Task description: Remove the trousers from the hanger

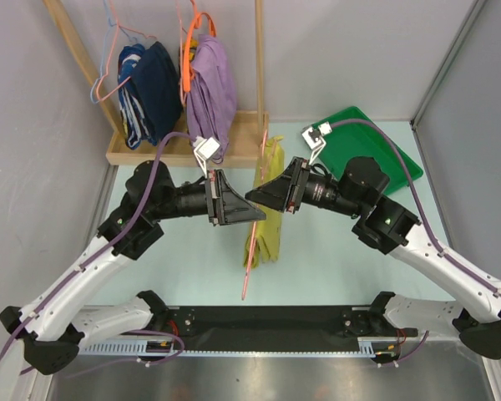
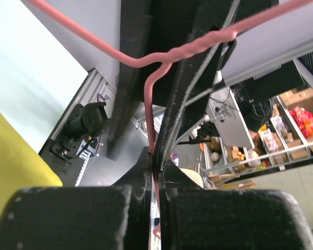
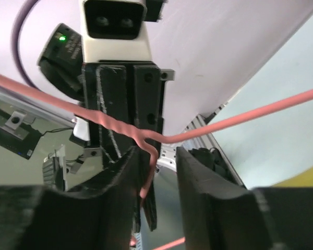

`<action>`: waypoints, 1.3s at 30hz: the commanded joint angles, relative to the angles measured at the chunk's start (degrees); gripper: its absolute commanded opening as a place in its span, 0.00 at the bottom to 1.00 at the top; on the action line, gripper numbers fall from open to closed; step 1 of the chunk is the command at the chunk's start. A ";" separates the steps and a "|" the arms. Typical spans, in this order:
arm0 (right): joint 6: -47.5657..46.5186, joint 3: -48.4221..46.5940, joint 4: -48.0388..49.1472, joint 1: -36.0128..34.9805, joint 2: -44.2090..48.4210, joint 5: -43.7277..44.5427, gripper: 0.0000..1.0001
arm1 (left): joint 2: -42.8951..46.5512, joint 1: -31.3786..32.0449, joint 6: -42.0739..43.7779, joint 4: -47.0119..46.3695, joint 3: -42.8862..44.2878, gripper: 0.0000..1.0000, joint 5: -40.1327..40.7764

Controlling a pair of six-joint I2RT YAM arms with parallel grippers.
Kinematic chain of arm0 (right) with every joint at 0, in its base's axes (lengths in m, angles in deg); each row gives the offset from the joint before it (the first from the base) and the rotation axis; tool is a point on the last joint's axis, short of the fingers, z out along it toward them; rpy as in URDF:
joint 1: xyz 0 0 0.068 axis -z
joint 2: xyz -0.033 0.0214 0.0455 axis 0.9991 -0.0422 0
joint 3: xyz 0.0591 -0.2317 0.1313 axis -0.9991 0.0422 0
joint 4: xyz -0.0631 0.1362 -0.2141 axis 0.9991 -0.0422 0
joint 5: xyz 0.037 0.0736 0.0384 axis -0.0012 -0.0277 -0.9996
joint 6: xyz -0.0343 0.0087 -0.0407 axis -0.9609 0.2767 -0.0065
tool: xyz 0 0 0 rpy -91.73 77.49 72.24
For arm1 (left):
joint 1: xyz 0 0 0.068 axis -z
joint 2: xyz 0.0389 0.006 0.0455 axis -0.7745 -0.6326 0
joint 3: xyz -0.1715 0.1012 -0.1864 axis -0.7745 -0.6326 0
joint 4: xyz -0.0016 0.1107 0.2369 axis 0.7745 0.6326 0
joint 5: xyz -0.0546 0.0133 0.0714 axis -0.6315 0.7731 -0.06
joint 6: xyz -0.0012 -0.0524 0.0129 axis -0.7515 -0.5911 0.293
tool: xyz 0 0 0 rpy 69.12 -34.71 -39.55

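The mustard-yellow trousers (image 1: 271,221) hang folded over the thin pale-pink hanger (image 1: 247,271), which is held in the air between the two arms. My left gripper (image 1: 252,209) is shut on the hanger's hook wire; the left wrist view shows the pink wire (image 2: 151,104) pinched between my fingertips (image 2: 156,161), with yellow cloth (image 2: 15,172) at the lower left. My right gripper (image 1: 255,194) faces it from the right. In the right wrist view it is open (image 3: 159,156), with the hanger's twisted neck and hook (image 3: 115,127) between its fingers. A strip of yellow cloth (image 3: 308,179) shows at that view's right edge.
A wooden rack (image 1: 184,150) stands at the back left with navy garments (image 1: 150,92), a lilac garment (image 1: 213,83), an orange hanger (image 1: 188,54) and a light-blue hanger (image 1: 108,42). A green tray (image 1: 367,138) lies at the back right. Grey walls close both sides.
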 commanded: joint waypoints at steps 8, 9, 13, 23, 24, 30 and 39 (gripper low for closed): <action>-10.10 4.16 -10.35 0.62 11.39 10.61 0.70 | 2.49 0.41 -2.22 -2.62 10.66 0.00 12.75; -10.98 4.51 -11.68 0.54 11.92 11.76 0.74 | 2.57 0.41 -2.31 -2.35 11.19 0.00 13.28; -16.26 5.75 -16.43 -1.83 13.41 18.00 0.80 | 3.01 0.41 -2.31 -1.73 13.83 0.00 16.79; -32.95 8.20 -16.20 -25.20 8.59 56.02 0.87 | 1.52 0.41 -0.56 0.55 21.64 0.00 20.40; -34.62 8.91 -14.69 -28.52 7.80 58.59 0.87 | 1.17 0.41 -0.38 0.73 22.09 0.00 20.23; -45.61 11.90 0.59 -36.19 4.01 69.15 0.75 | 1.17 0.41 -0.20 2.05 23.76 0.00 20.05; -62.22 14.36 24.50 -43.76 0.49 78.22 0.65 | 1.26 0.41 -0.20 2.13 24.38 0.00 18.82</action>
